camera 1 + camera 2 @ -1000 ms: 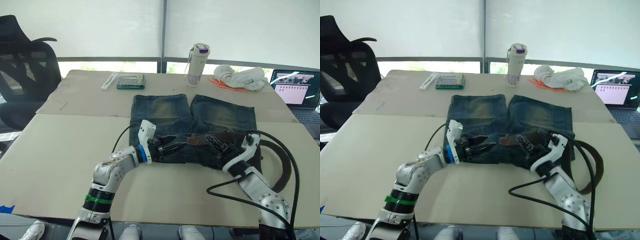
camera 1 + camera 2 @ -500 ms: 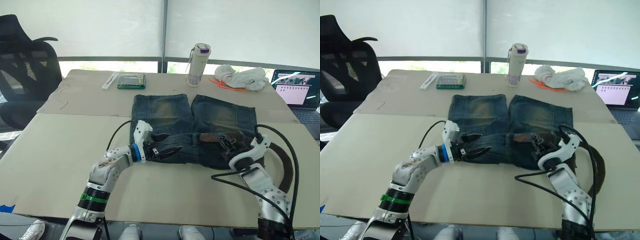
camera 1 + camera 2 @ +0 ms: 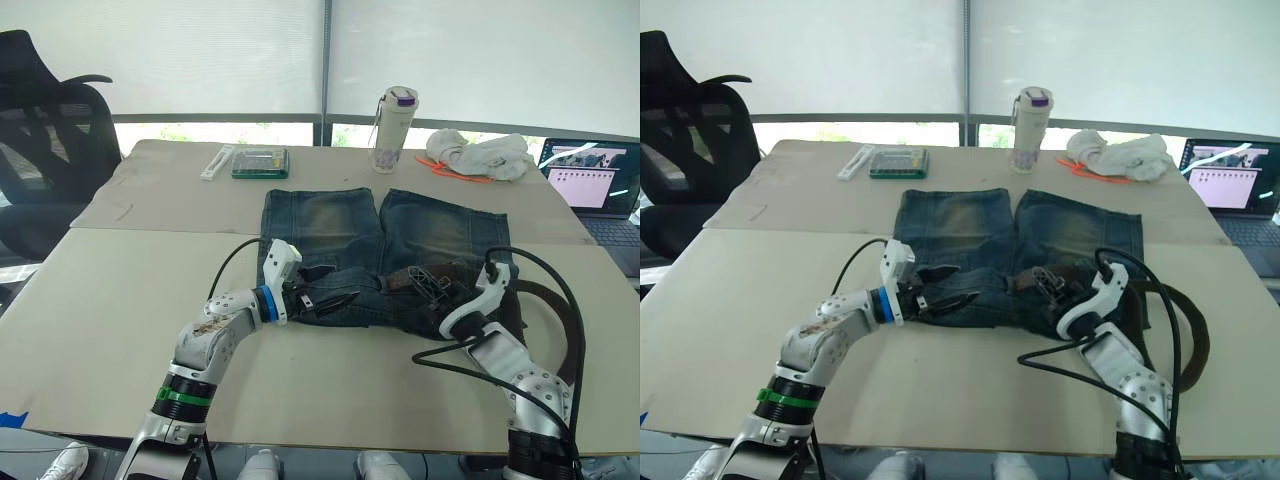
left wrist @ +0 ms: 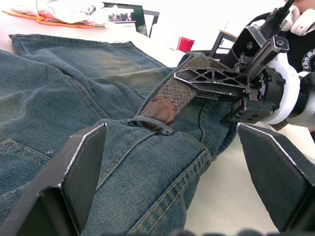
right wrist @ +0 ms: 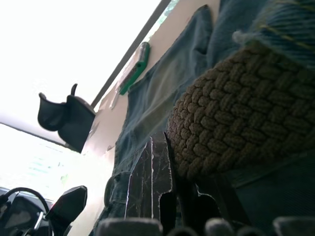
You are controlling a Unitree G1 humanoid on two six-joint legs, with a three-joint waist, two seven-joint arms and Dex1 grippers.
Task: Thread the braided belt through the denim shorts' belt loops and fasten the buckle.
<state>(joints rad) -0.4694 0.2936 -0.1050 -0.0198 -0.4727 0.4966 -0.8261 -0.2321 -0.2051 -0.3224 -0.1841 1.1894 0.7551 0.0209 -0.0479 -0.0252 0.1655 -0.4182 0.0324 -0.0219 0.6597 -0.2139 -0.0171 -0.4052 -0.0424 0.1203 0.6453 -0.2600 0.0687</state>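
The denim shorts (image 3: 340, 225) lie flat mid-table, waistband toward me. My left gripper (image 3: 338, 287) is held open just above the waistband, its fingers (image 4: 83, 167) wide apart on either side of a belt loop (image 4: 147, 122). The braided belt's leather tip (image 4: 160, 109) pokes into that loop. My right gripper (image 3: 428, 278) is shut on the braided belt (image 5: 236, 118) just behind the tip. The rest of the belt (image 3: 572, 335) curves off the shorts to the right. I cannot make out the buckle.
A bottle (image 3: 395, 128), a white cloth bundle (image 3: 480, 157) and a green box (image 3: 261, 163) stand at the back. A laptop (image 3: 592, 185) is at the right edge, an office chair (image 3: 45, 140) at the far left. A black cable (image 3: 555, 290) arcs over my right arm.
My right gripper drew the belt end to the right, then brought it back left toward the left gripper. The left gripper opened wider above the waistband.
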